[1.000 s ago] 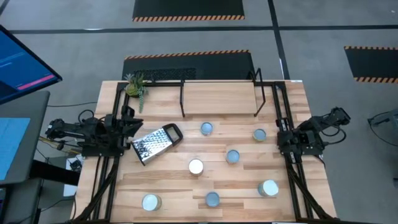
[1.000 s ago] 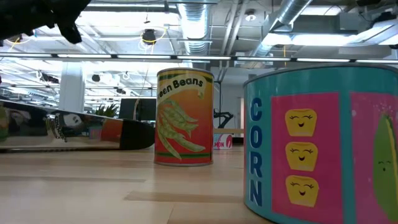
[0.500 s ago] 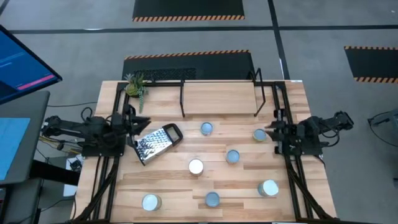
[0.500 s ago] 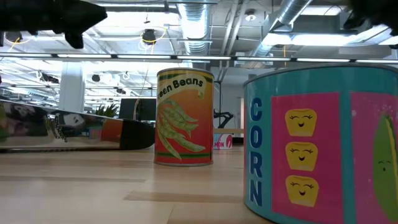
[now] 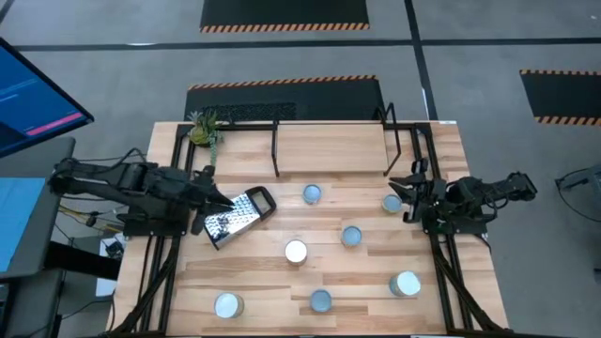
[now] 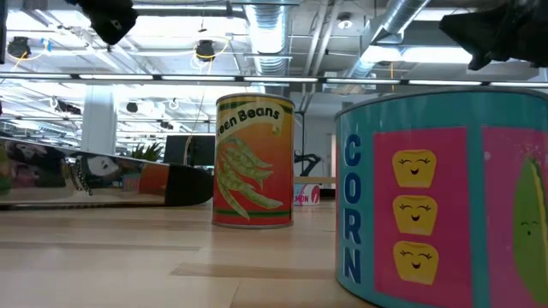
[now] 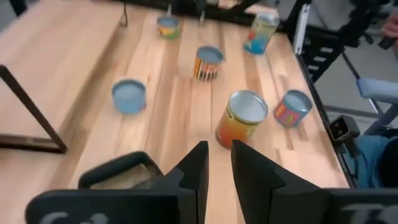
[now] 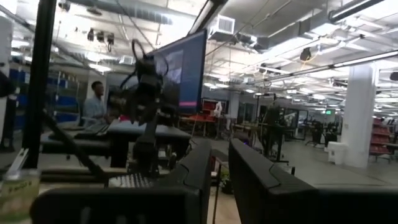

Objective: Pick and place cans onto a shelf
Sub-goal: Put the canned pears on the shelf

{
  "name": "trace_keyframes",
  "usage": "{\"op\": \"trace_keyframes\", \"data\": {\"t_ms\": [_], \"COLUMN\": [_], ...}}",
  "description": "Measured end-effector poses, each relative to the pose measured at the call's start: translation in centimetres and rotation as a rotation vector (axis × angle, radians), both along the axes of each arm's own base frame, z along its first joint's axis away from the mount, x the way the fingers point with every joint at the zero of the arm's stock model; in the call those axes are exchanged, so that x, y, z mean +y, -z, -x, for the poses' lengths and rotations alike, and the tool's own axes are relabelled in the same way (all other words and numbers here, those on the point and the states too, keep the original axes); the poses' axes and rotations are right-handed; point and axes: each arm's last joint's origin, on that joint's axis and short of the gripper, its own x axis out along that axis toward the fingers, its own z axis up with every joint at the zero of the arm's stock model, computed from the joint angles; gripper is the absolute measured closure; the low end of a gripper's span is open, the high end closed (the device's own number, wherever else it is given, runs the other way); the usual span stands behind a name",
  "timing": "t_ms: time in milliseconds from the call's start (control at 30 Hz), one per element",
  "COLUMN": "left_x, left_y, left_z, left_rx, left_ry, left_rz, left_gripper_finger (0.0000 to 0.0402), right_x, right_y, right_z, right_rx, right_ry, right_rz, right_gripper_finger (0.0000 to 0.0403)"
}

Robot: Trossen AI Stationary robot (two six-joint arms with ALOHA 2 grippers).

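Seven cans stand upright on the wooden table: behind the middle (image 5: 312, 194), far right (image 5: 392, 203), middle (image 5: 351, 236), a white-topped one (image 5: 296, 252), and three near the front (image 5: 228, 305), (image 5: 320, 300), (image 5: 406, 284). The shelf (image 5: 333, 143) stands on black legs at the far side and carries nothing. My left gripper (image 5: 223, 199) is part open and hovers over the grater (image 5: 237, 216). My right gripper (image 5: 404, 194) is part open, just right of the far-right can. The left wrist view shows an orange can (image 7: 242, 118) ahead of the left gripper (image 7: 219, 167).
A metal grater lies flat at the table's left. A small plant (image 5: 205, 131) stands at the far left corner. Black frame rails run along both table sides (image 5: 169, 263), (image 5: 451, 272). In the low view a corn can (image 6: 445, 201) and a green beans can (image 6: 253, 161) stand close.
Both arms have reached in from the table's sides. My left gripper has gone toward the table's right, over the grater's far edge. My right gripper has gone toward the table's left, up to the far-right can. No can has moved.
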Motion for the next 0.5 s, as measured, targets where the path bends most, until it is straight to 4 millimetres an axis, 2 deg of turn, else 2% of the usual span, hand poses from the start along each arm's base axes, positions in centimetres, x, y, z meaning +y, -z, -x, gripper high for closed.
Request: {"op": "trace_keyframes", "data": {"t_ms": [100, 333, 500], "left_x": [-0.3, -2.0, -2.4], "left_y": [-0.6, -0.9, 0.2], "left_z": [-1.2, -3.8, -5.3], "left_rx": [0.066, 0.149, 0.223], "left_ry": [0.026, 0.245, 0.214], "left_rz": [0.028, 0.076, 0.081], "left_gripper_finger": [0.0345, 0.0345, 0.0345], "right_x": [0.0, 0.5, 0.8], "right_y": [0.3, 0.8, 0.8], "right_z": [-0.1, -0.3, -0.2], "right_rx": [0.029, 0.085, 0.082], "right_ry": [-0.002, -0.076, -0.132], "right_rz": [0.006, 0.005, 0.014], "right_gripper_finger": [0.0321, 0.0321, 0.0321]}}
